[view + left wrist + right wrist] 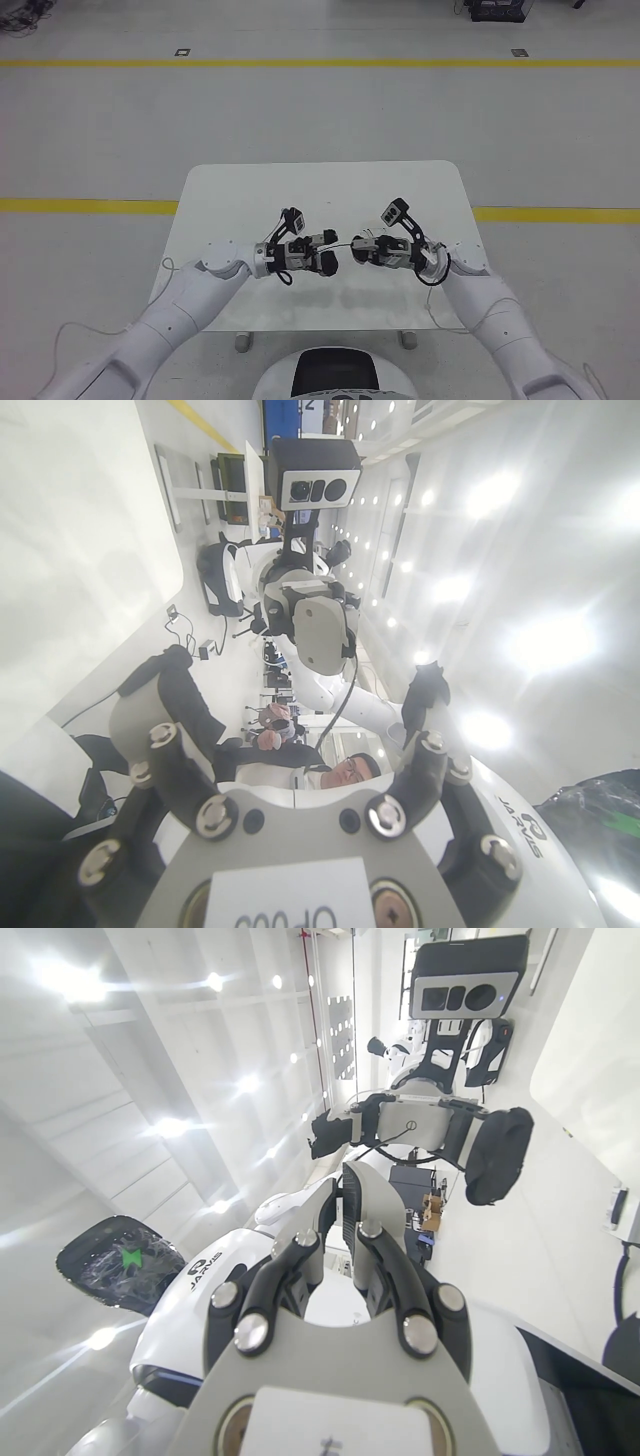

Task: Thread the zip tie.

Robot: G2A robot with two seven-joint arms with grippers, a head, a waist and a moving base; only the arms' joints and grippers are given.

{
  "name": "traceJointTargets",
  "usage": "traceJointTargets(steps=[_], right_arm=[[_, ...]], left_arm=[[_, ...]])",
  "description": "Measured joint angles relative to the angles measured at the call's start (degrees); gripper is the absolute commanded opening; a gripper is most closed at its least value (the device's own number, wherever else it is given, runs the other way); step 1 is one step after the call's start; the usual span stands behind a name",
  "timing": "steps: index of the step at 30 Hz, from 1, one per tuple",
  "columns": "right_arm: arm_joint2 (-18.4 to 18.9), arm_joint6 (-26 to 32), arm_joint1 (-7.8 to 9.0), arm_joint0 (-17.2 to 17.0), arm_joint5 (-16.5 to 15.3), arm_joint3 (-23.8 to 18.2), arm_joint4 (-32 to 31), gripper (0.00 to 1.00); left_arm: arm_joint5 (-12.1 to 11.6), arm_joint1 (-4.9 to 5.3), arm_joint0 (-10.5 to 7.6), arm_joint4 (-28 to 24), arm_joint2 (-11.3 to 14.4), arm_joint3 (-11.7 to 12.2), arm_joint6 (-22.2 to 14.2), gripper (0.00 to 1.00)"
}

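The right pincer (341,1185) is clamping the light, springy zip tie (382,1142), likely best gripped near its tip; the left pincer (329,251), at its nine o'clock, is standing open

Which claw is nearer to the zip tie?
Right. The right claw is shut on the zip tie; the left claw faces it, open, with the tie's far end pointing into it.

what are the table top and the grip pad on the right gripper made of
Table top: plain white, smooth, low sheen, rounded corners; probably laminate or painted board, the look leaves it open.
Pad of the right gripper: black with a fine grid texture and no shine, most likely rubber.
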Motion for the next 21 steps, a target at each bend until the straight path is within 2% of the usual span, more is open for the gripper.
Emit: traceJointTargets(steps=[5,10,21], right_arm=[[-0.01,-0.08,0.0,-0.03,0.0,-0.07,-0.04,0.0],[-0.28,-1.48,0.11,-1.17,1.0,-2.61,-0.08,0.0],[-0.62,-2.28,0.38,-1.33,1.36,-3.29,-0.55,0.0]], left_arm=[[0.02,0.0,0.02,0.01,0.01,-0.03,0.03,1.0],[0.87,0.04,0.77,1.09,-0.2,-1.5,2.79,1.0],[1.7,-0.09,1.37,0.08,-0.7,-2.39,2.22,1.0]])
